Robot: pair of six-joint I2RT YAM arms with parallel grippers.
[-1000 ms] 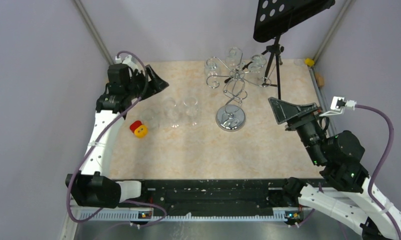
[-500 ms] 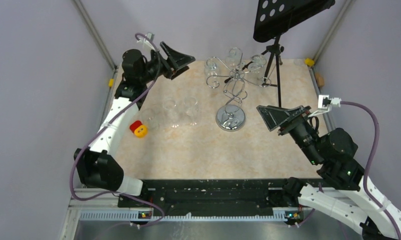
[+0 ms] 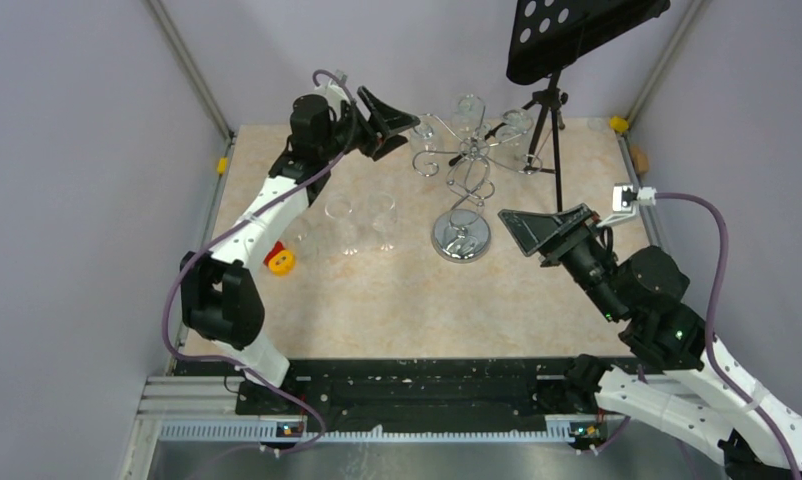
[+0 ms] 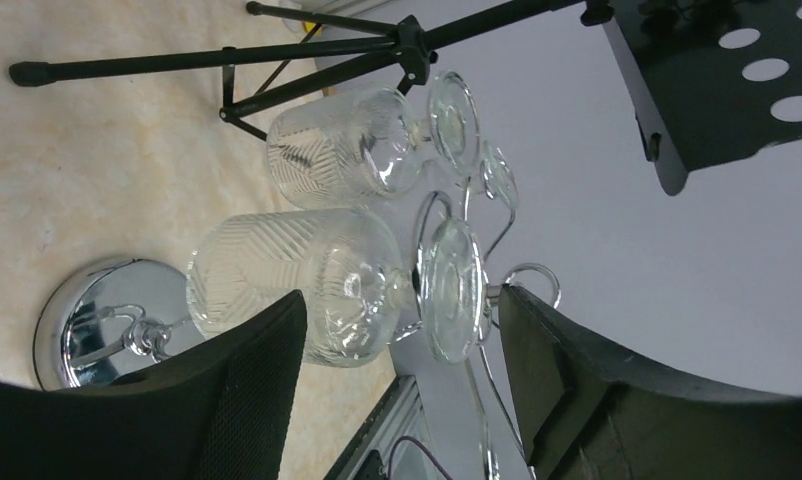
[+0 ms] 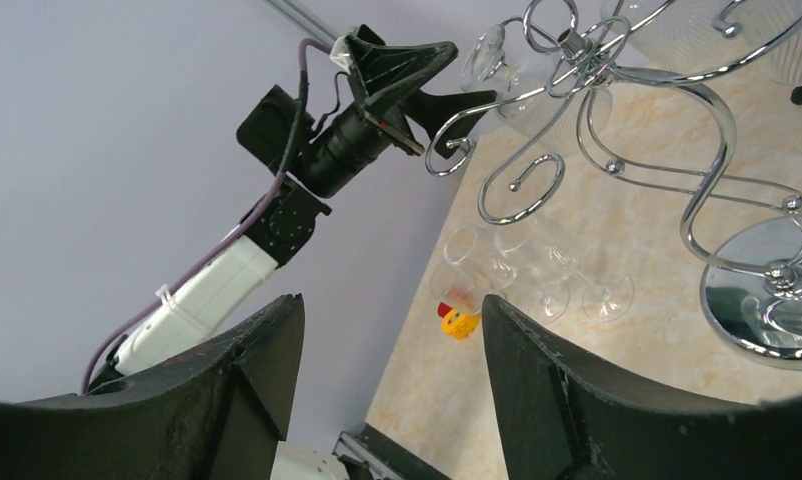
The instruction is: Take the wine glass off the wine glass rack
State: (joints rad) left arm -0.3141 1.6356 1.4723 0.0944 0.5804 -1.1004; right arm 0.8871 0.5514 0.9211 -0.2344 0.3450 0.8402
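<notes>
Left arm repositioned: since a second ago your left gripper [image 3: 397,120] has swung from the table's left rear to the wine glass rack [image 3: 464,170].
Its fingers are spread to either side of the wine glass [image 4: 295,288], which hangs foot-up on a left scroll arm. That sideways approach suits sliding the glass out. Your right gripper [image 3: 517,224] waits near the rack, spread and empty.
</notes>
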